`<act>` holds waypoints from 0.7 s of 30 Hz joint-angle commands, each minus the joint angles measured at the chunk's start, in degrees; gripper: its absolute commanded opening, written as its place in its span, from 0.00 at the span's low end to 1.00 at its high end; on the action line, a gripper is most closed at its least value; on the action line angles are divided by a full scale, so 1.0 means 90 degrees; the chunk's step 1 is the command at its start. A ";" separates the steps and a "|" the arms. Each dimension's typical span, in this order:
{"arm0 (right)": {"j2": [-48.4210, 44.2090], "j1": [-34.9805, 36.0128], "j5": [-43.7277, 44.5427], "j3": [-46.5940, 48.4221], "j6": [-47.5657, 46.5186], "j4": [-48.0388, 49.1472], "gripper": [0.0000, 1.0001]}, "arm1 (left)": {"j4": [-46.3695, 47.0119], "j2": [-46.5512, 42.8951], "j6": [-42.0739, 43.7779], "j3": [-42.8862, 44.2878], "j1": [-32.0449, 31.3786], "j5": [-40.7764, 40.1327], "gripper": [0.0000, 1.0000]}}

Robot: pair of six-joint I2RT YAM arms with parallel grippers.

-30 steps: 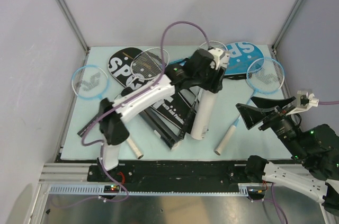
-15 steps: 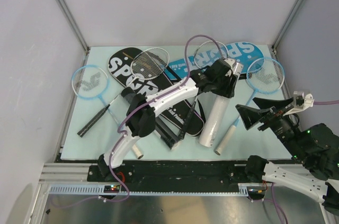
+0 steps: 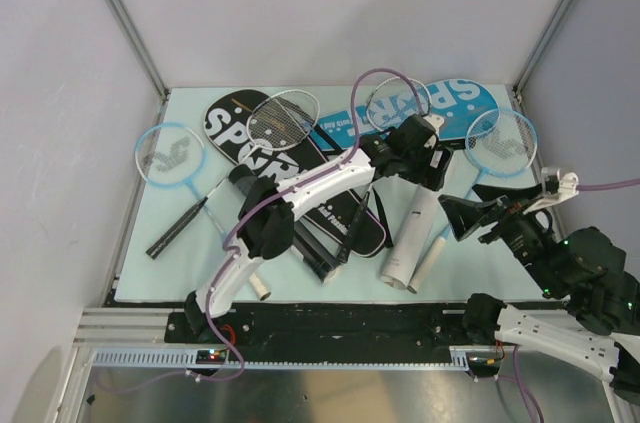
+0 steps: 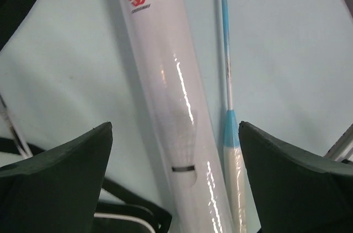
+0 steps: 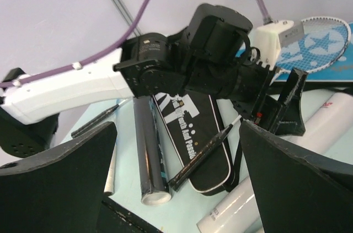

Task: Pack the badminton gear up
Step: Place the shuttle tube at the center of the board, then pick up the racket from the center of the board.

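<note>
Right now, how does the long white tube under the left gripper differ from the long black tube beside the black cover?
Colour: the long white tube is glossy white with a red logo; the long black tube is dark, no marking visible. Place: the white tube lies below the open left gripper, not gripped; the black tube lies left of the black cover. Both lie flat.
</note>
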 commanded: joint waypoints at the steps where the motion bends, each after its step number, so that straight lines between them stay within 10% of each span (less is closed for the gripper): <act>1: 0.0274 0.0017 0.0169 0.0179 0.0377 -0.0251 0.99 | 0.0176 -0.1106 0.0329 -0.0453 -0.0027 -0.0387 0.99; 11: 0.0740 -0.0167 0.0389 -0.0164 0.1411 -0.0430 1.00 | 0.0188 -0.3723 0.0577 -0.2718 0.0073 -0.3080 1.00; 21: 0.1853 -0.1585 -0.1084 -0.0882 0.1633 0.0815 0.91 | 0.0411 -0.6563 -0.0811 -0.5893 0.1551 -0.3802 1.00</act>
